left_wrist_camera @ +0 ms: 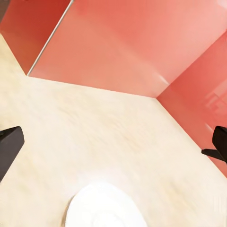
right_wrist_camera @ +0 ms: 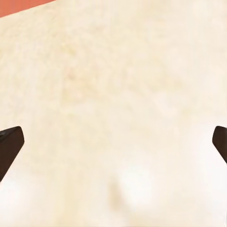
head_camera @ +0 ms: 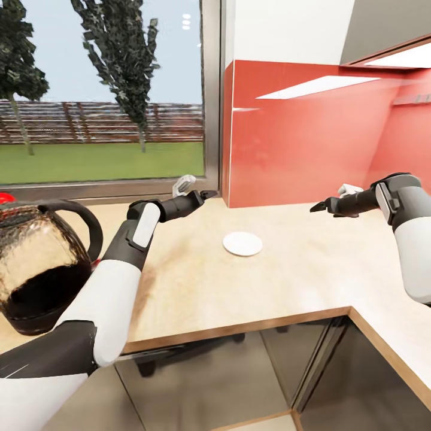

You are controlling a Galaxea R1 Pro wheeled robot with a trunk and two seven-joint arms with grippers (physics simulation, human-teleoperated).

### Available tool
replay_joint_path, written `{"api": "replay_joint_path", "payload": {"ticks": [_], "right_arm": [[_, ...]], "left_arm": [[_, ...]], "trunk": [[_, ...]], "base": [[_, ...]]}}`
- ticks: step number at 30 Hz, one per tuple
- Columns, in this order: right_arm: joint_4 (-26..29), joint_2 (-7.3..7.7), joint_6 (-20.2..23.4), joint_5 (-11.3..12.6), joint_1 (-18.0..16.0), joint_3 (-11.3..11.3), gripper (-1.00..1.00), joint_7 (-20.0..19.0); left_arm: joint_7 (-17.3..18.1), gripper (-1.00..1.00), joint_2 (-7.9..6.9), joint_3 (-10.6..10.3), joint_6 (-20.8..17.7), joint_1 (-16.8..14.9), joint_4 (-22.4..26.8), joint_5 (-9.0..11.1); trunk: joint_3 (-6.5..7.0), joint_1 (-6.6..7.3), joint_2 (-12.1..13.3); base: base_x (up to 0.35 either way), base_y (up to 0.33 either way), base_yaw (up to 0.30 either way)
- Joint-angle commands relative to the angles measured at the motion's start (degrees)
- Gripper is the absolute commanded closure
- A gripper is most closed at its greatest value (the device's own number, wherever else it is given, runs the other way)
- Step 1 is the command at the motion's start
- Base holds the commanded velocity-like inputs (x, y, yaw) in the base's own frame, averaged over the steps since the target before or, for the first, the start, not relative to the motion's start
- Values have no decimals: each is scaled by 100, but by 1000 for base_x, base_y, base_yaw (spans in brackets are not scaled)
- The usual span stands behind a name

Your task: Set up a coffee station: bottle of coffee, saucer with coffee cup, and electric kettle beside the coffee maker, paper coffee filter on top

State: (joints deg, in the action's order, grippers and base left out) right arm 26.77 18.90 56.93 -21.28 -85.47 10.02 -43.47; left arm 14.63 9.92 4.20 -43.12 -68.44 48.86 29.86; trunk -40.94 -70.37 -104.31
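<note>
One round white saucer [head_camera: 242,243] lay flat on the pale wood-grain L-shaped countertop [head_camera: 287,281], near the inside corner formed by the glossy red backsplash panels [head_camera: 299,143], and nothing rested on it. One glass coffee carafe with a black handle and base [head_camera: 36,269] stood at the left end of the same countertop, well apart from the saucer; a dark liquid filled roughly its lower half. A small red object [head_camera: 6,197] showed just behind the carafe, too cropped to identify. Two arms were extended above the counter. The left gripper [head_camera: 200,194] hovered above the surface to the left of and beyond the saucer, its two black fingers spread wide and holding nothing; in the left wrist view the fingertips [left_wrist_camera: 9,146] sat at opposite edges, with the saucer [left_wrist_camera: 106,208] below them and not touching. The right gripper [head_camera: 320,207] hung above bare countertop to the right of the saucer, likewise spread wide and empty, as the separated fingertips [right_wrist_camera: 9,146] in the right wrist view confirmed. One large window [head_camera: 102,90] behind the counter showed grass, two trees and a fence.
</note>
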Motion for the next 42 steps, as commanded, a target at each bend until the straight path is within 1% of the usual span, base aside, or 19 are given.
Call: {"api": "replay_joint_path", "payload": {"ticks": [1,5,7,10,11,12,15,16,19,20,21,23,26,27,30,34,37,38,42], "right_arm": [[4,-3,20,-60,-5,35,-100,-47],[4,-1,20,-60,-5,35,-100,-47],[4,-1,16,-60,9,35,-100,-245],[1,1,13,-65,45,30,-100,-739],[0,1,12,-66,65,27,-100,-827],[-23,-13,-6,-61,360,18,-100,-2114],[-24,-47,-6,-59,375,19,-100,-2210],[-22,-306,-6,17,421,25,-100,-2432],[-22,-354,-5,312,481,26,-100,-2493],[-21,-366,-2,505,519,26,-100,-2508],[-19,-370,-1,591,540,26,-100,-2513],[-17,-377,0,725,575,26,-100,-2521],[-18,-382,1,847,613,26,-100,-2527],[-23,-384,2,894,651,26,-100,-2530],[-27,-397,1,934,720,22,-100,-2528],[-42,-424,0,959,783,20,-100,-2526],[-56,-450,2,964,835,18,-100,-2526],[-76,-492,2,967,870,18,-100,-2520],[-243,-551,-3,965,885,18,-100,-2509]], "left_arm": [[22,-100,8,29,-42,-5,1,-6],[22,-100,8,29,-40,-4,6,-6],[31,-100,8,34,-50,-3,-2,-6],[100,-100,8,36,-73,-3,-26,-6],[138,-100,8,36,-92,-3,-37,-6],[1510,-100,8,45,-815,-3,-650,-11],[1583,-100,8,46,-832,-3,-827,-11],[1651,-100,8,48,-845,-3,-1127,-12],[1655,-100,8,47,-842,-3,-1325,-12],[1655,-100,8,48,-841,-3,-1416,-13],[1656,-100,8,49,-841,-3,-1456,-13],[1656,-100,8,51,-840,-3,-1532,-14],[1661,-100,8,53,-839,-5,-1671,-14],[1664,-100,8,54,-837,-4,-1790,-15],[1687,-100,7,54,-831,-4,-1985,-15],[1856,-100,-66,54,-824,-5,-2186,-15],[1961,-100,-89,55,-822,-5,-2260,-15],[2010,-100,-104,55,-822,-4,-2294,-15],[2033,-100,-110,55,-821,-3,-2309,-15]], "trunk": [[-6,0,-3],[-6,0,-3],[-6,0,-3],[-6,0,-3],[-6,0,-3],[-6,0,-3],[-6,0,-3],[-6,0,-3],[-6,0,-3],[-6,0,-3],[-6,0,-3],[-6,0,-3],[-6,0,-3],[-6,0,-3],[-6,0,-3],[-6,0,-3],[-6,0,-3],[-6,0,-3],[-6,0,-3]], "base": [[117,0,0],[195,0,0],[52,0,0],[23,0,0],[12,0,0],[0,0,0],[0,0,0],[0,0,0],[0,0,0],[0,0,0],[0,0,0],[0,0,0],[0,0,0],[0,0,0],[0,0,0],[0,0,0],[0,0,0],[0,0,0],[0,0,0]]}}
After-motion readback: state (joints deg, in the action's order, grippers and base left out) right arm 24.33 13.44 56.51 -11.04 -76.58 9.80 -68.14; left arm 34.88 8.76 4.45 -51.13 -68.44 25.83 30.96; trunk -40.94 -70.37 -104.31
